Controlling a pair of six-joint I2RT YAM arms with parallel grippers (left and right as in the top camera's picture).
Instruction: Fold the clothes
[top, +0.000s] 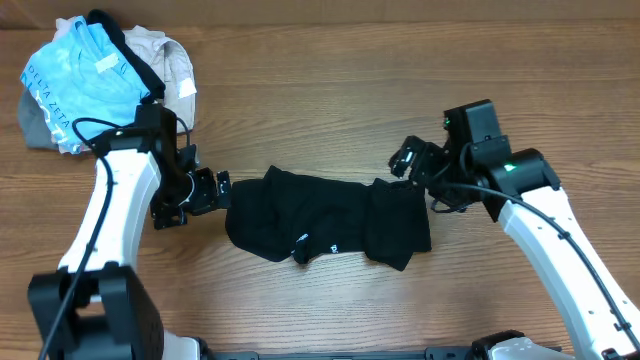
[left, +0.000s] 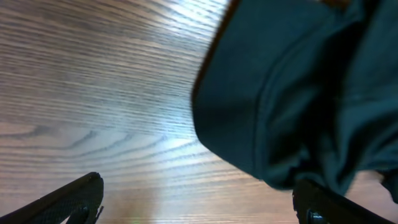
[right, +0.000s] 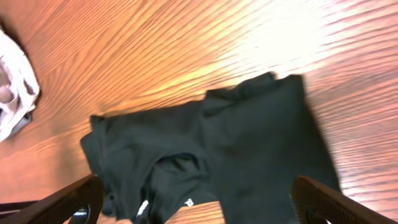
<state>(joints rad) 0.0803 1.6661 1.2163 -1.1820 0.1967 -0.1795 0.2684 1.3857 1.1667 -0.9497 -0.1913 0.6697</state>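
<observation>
Closest in, the left gripper (left: 196, 186) has its fingers spread wide with nothing between them, just beside the left end of the black T-shirt (top: 320, 215). The shirt lies as a rumpled band mid-table (top: 330, 90) between the arms. The right gripper (top: 410, 158) is likewise released and empty, near the shirt's right end. I'd call the folding partway done: the shirt is gathered in but lumpy, and it needs smoothing and another fold.

We see a brown wood-grain table (top: 330, 60), grain running left to right, with bright glare (right: 280, 37) on it.
</observation>
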